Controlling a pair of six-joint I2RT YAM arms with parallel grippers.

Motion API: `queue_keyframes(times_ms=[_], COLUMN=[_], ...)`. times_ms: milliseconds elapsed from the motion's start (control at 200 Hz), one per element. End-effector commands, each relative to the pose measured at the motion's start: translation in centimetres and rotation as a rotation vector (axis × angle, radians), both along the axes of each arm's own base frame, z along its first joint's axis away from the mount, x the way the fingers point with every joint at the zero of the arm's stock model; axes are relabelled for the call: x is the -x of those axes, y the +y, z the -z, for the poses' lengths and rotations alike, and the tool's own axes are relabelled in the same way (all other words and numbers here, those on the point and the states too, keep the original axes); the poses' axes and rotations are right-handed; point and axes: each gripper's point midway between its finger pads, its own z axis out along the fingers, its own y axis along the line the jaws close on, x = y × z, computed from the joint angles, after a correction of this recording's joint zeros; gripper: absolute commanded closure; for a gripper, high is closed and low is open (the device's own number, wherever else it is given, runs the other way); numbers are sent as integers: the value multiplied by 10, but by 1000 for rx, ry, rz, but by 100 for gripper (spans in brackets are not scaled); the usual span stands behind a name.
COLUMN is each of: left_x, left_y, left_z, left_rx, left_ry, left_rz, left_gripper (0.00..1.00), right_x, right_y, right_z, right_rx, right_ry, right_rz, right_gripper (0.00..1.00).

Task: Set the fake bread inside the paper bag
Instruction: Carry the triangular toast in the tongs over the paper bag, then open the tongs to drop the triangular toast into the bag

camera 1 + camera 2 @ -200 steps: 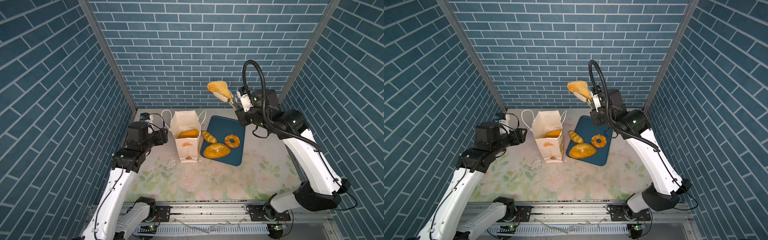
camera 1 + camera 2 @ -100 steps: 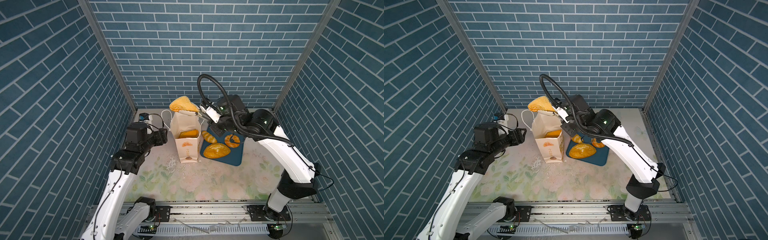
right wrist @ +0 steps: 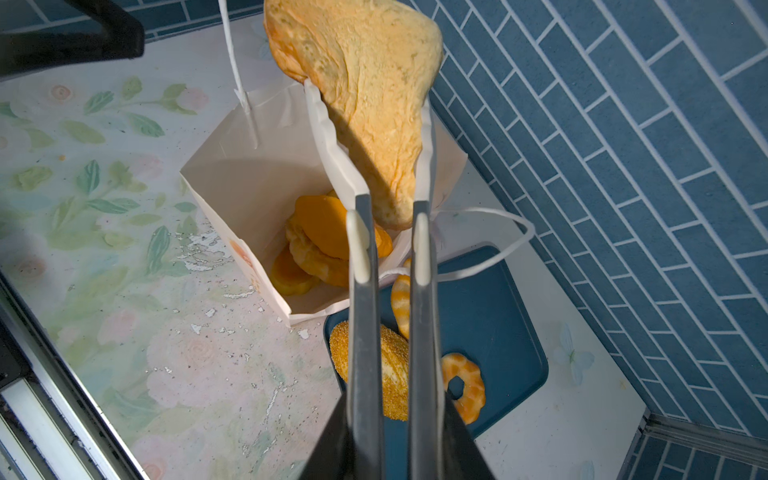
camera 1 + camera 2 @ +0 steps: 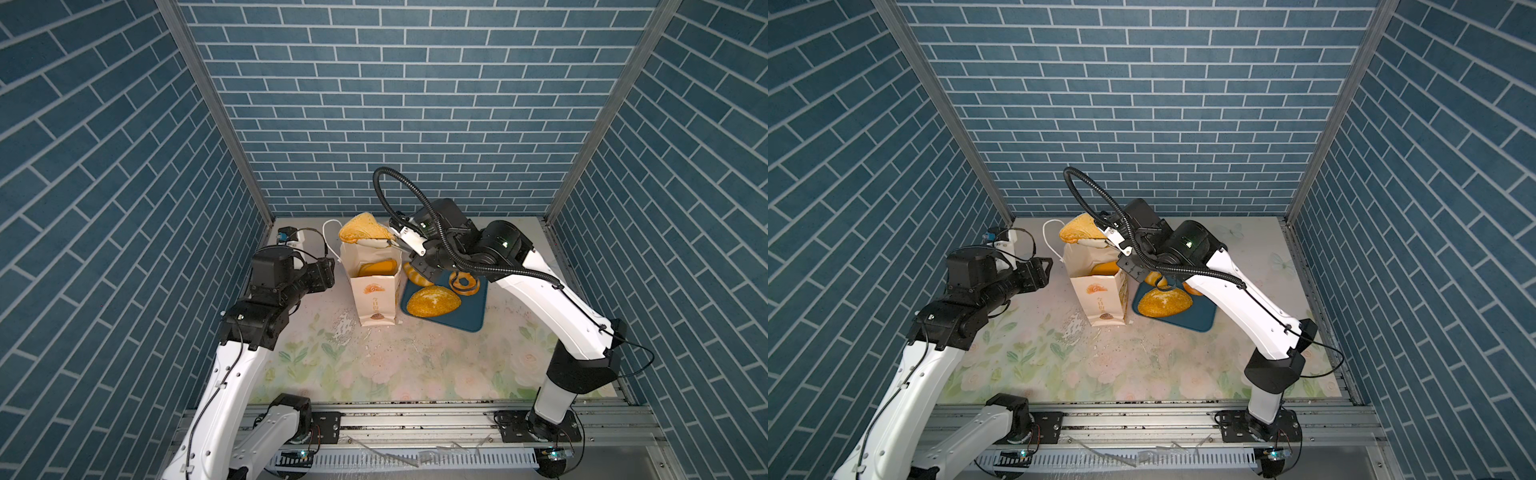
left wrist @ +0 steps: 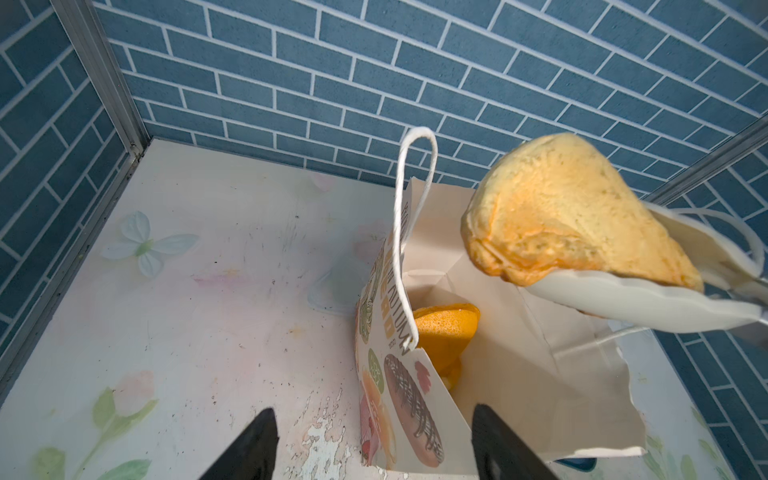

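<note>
Table: the flowered table [image 4: 374,374] nearest the rail carried no bread, only scuffs and flecks.
Left gripper: the left gripper [image 4: 1045,270] hovered just beside the bag's left side. Its jaws were spread wide with nothing between them, and it looked apart from the paper.
Paper bag: the paper bag [image 4: 376,305] stood upright on the table with its mouth open and one cord handle sticking up.
In the bag: three orange pieces [image 3: 324,232] lay stacked at the bottom, so that share of the job was done.
Tray: the dark blue tray [image 4: 467,318] sat just beside the bag on its right. On it were the large oval loaf [image 4: 432,301], the twisted ring [image 4: 463,283] and a striped roll [image 4: 415,276] partly hidden under the arm. None of them had been picked up.
Right gripper: the right gripper [image 3: 395,444] was pressed together on the handles of a pair of tongs [image 3: 361,316].
Held bread: the tan triangle [image 4: 363,228] was pinched between the tongs' white tips. It hung tilted above the far rim of the bag's mouth and was not yet inside.
Progress: about halfway by my judgement, with three pieces bagged, one in the air and three left on the tray.
Step in hand: probably lowering the triangle into the mouth and letting go. Its broad end seemed likely to catch the rim or the handle.
</note>
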Motion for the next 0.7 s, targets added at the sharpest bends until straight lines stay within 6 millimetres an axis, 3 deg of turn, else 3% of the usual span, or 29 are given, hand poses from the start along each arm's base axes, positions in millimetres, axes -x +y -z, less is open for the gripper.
queue_keyframes(times_ms=[0, 325, 695], left_x=[2, 2, 1], left_y=[0, -1, -1], left_z=[3, 6, 7], left_rx=[-3, -6, -8], left_ry=[7, 15, 19], left_rz=[5, 11, 10], left_gripper=[25, 25, 25], right_x=[-2, -5, -6], right_y=[-2, -1, -2], right_z=[-11, 9, 2], right_rx=[-32, 13, 4], right_ry=[-34, -3, -20], right_rz=[14, 32, 31], right_gripper=[77, 69, 59])
